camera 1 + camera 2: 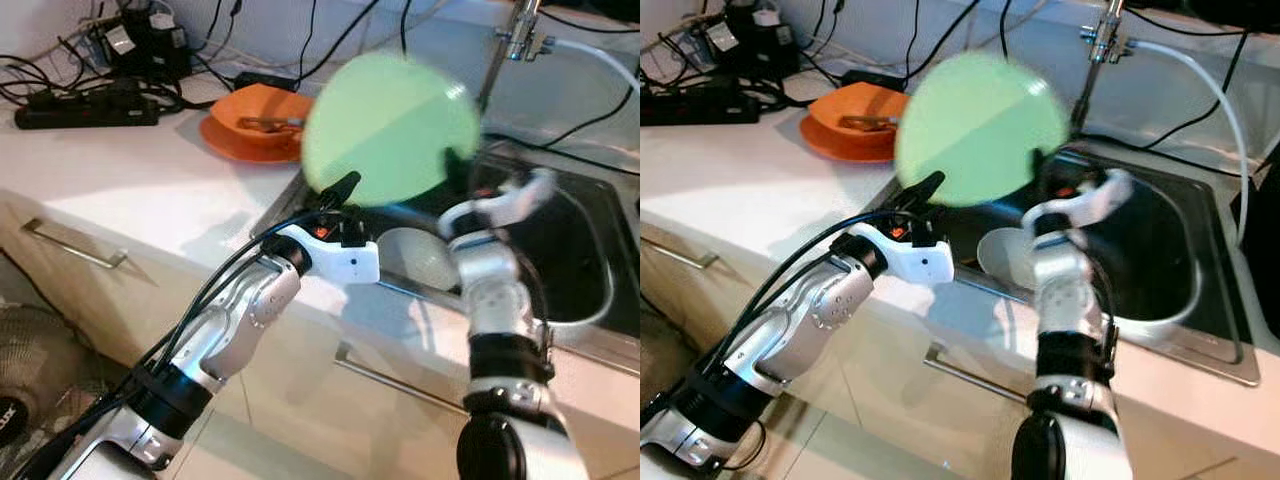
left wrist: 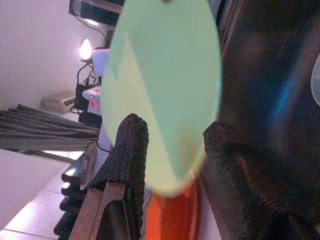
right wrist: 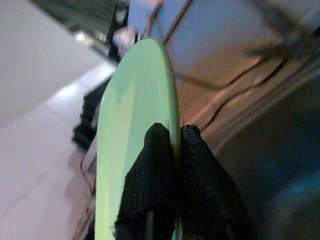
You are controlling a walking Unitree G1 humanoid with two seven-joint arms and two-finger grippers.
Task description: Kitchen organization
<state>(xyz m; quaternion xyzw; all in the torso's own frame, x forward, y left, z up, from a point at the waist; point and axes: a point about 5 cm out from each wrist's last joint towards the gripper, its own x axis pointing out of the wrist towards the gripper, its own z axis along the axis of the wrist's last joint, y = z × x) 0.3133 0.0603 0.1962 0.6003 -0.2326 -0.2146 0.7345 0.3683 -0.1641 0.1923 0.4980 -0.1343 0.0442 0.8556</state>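
Right end effector [image 3: 167,150] pinching round smooth green plate [image 1: 390,130] rim, left end effector [image 2: 170,150] open, over steel sink [image 1: 590,290]

We count one green plate [image 1: 392,128], one orange plate [image 1: 240,140] with one orange bowl [image 1: 262,112] on it, one pale dish [image 1: 420,258] in one sink [image 1: 580,250], one tap [image 1: 518,40], one power strip [image 1: 85,110], and two drawer handles [image 1: 75,245].

Plate [image 1: 390,130] hanging above the sink's [image 1: 590,300] left rim; bowl [image 1: 255,122] sitting behind-left on the tabletop [image 1: 130,180]; power strip [image 1: 85,112] lying at the back-left corner.
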